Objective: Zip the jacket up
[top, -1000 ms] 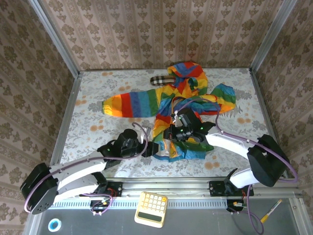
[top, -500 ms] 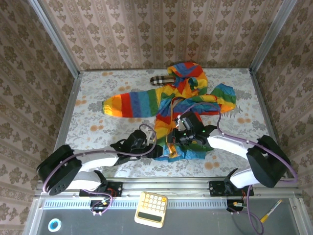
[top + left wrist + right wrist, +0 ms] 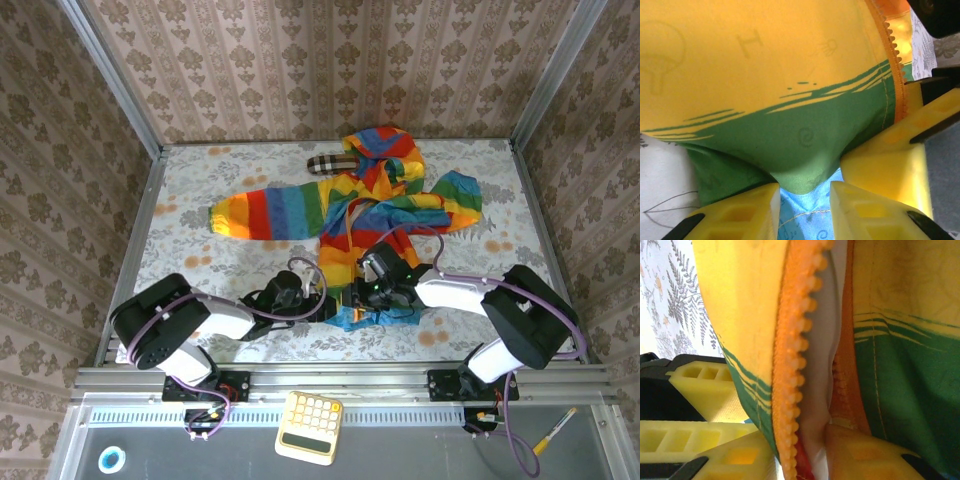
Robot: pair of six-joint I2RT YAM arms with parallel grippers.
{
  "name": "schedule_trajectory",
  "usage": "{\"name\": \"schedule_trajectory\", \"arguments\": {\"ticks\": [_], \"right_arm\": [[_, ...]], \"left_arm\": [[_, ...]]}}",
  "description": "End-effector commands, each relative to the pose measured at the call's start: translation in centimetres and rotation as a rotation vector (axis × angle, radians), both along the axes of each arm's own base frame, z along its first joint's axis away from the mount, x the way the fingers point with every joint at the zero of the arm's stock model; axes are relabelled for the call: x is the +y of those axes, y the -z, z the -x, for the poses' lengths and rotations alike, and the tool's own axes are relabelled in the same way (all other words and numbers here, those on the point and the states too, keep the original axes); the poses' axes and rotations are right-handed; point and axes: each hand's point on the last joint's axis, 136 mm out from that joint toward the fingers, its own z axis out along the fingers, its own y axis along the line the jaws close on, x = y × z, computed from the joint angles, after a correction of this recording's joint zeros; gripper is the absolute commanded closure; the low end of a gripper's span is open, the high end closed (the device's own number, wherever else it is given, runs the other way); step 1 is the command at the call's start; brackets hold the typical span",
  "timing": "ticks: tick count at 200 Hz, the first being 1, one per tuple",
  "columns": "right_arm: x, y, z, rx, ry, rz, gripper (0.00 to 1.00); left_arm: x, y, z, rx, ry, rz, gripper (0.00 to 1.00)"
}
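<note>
Orange zipper (image 3: 795, 365) runs between narrowly parted jaws of right tool (image 3: 800, 456) (left tool's jaws also parted, at jacket (image 3: 372, 182) hem).

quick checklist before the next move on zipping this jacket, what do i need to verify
1. Zipper teeth meshed: not ok. The two orange rows on the jacket stand apart with a pale gap between them.
2. Bottom ends of the rows joined: cannot tell, hidden down between the fingers.
3. Left end effector holding the green hem: not ok. Its jaws stand apart and the hem only dips between them.
4. Right end effector clamped on the rows: cannot tell. They run between its fingers.
5. Clearance between the two end effectors: cannot tell. They sit close together at the hem.
</note>
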Motion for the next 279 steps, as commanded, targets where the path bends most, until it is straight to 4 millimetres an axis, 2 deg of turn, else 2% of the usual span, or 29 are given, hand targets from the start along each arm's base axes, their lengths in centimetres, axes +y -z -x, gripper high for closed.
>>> {"name": "schedule_trajectory", "arguments": {"ticks": [1,31,43,46,54,79,106,129,160,189,192,214,241,279], "right_arm": [[-1.1,-0.4,0.2,-0.033,0.019,0.055,0.76],[-2.1,-1.1,0.5,-0.055,0.026,0.091,0.80],[-2.3,-1.1,0.5,-0.055,0.020,0.102,0.89],[-2.1,-1.9,0.4,-0.075,0.019,0.084,0.93],[-2.0,-2.2,0.4,-0.081,0.016,0.074,1.00],[-1.4,-2.8,0.4,-0.078,0.009,0.039,1.00],[-0.1,-5.0,-0.2,-0.115,-0.004,-0.040,1.00],[1.4,-7.6,-0.9,-0.166,-0.034,-0.128,1.00],[3.0,-9.7,-1.9,-0.206,-0.051,-0.218,1.00],[4.9,-11.8,-2.8,-0.222,-0.056,-0.346,1.00],[5.2,-11.2,-2.8,-0.203,-0.057,-0.344,1.00],[6.3,-11.7,-3.2,-0.190,-0.066,-0.401,1.00],[6.3,-11.4,-3.2,-0.178,-0.068,-0.399,1.00],[5.9,-10.8,-2.8,-0.168,-0.064,-0.388,1.00]], "left_arm": [[1.7,2.8,1.3,0.074,-0.012,-0.080,0.69],[2.1,2.7,1.2,0.074,-0.014,-0.088,0.70],[2.2,2.6,1.1,0.071,-0.013,-0.092,0.70],[2.2,2.5,1.1,0.071,-0.013,-0.092,0.70],[2.1,2.4,1.1,0.069,-0.011,-0.091,0.70],[2.0,1.4,1.0,0.053,-0.003,-0.073,0.64],[2.5,-1.0,0.9,0.021,-0.010,-0.038,0.56],[3.7,-3.8,0.9,0.013,-0.011,-0.011,0.55],[5.8,-7.8,1.0,-0.034,-0.058,0.019,0.51],[6.2,-9.6,1.3,-0.019,-0.083,0.119,0.49],[6.1,-9.7,1.3,-0.018,-0.083,0.130,0.49],[5.4,-10.2,1.4,-0.005,-0.069,0.204,0.47],[4.6,-11.0,1.5,0.022,-0.050,0.276,0.45],[4.3,-11.0,1.7,0.060,-0.038,0.303,0.55]]}}
